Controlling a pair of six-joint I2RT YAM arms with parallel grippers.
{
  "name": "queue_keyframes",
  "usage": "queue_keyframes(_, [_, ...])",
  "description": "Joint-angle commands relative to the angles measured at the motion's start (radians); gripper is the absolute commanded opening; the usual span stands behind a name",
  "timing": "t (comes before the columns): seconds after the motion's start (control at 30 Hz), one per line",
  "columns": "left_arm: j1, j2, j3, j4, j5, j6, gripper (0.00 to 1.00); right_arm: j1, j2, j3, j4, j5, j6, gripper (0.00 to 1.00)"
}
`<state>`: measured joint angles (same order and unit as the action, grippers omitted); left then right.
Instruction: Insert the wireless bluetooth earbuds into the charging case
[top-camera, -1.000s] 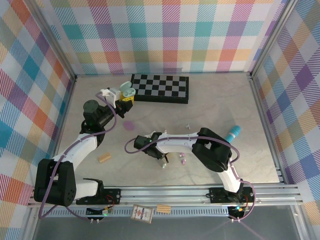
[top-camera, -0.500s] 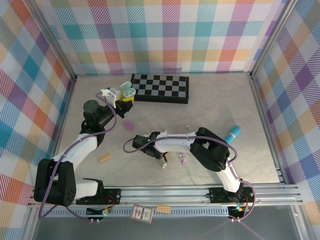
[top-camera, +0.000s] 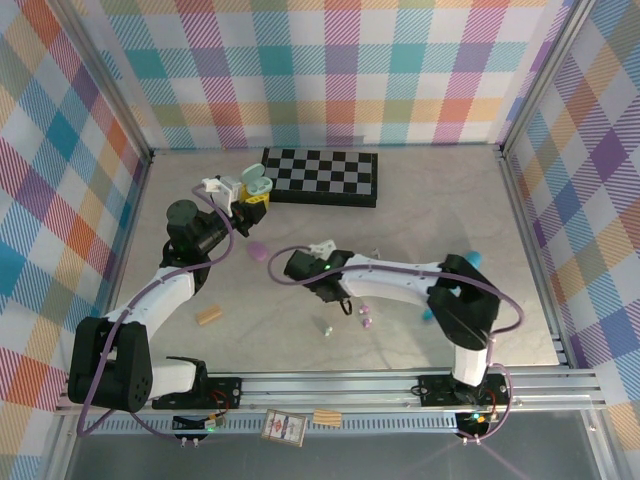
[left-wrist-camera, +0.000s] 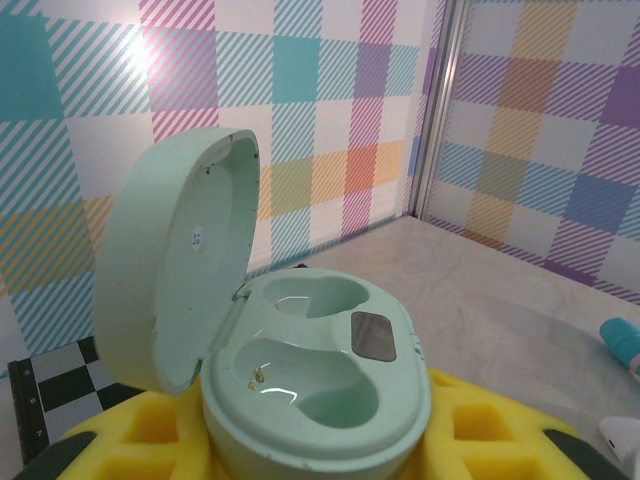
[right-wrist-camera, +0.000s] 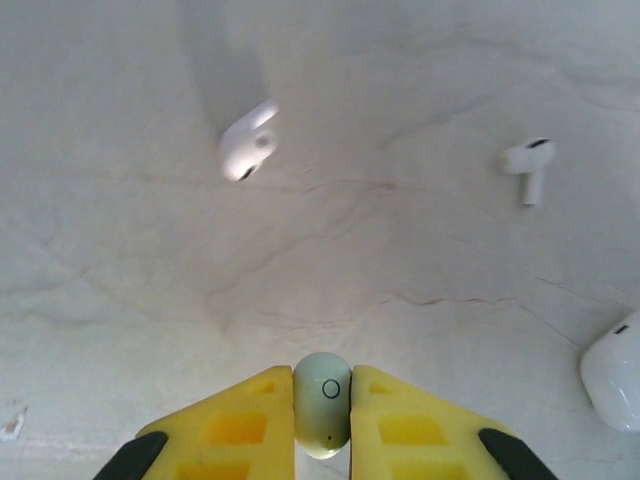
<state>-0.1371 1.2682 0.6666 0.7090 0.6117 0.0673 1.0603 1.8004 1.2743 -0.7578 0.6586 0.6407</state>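
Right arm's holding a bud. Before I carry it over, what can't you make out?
Right wrist view: pale green earbud in the right gripper; its far face is turned away.
Right wrist view: white case cut by the right edge; open or shut unclear.
Top view: loose earbuds too small to tell left from right.
Left wrist view: mint charging case, base hidden by the left gripper's fingers.

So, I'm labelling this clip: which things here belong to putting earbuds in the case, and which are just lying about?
Job: open mint charging case; pale green earbud; white earbuds and; pink earbud.
Lying about: checkerboard; tan block; teal stick.
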Motion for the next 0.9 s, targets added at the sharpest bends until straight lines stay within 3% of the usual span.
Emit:
queue_keyframes(0.0, [-0.015, 0.006, 0.021, 0.047, 0.016, -0.006, 0.31, -0.032, -0.076, -0.054, 0.046, 0.016, 0.151, 0.13])
queue_keyframes(0.43, [-0.104, 0.019, -0.013, 0.049, -0.010, 0.006, 0.31, -0.140, -0.290, -0.206, 0.197, -0.146, 0.218, 0.14])
queue_keyframes(0.87, [-0.228, 0.031, -0.045, 0.037, -0.032, 0.033, 0.31, -0.148, -0.367, -0.178, 0.084, -0.075, 0.300, 0.14])
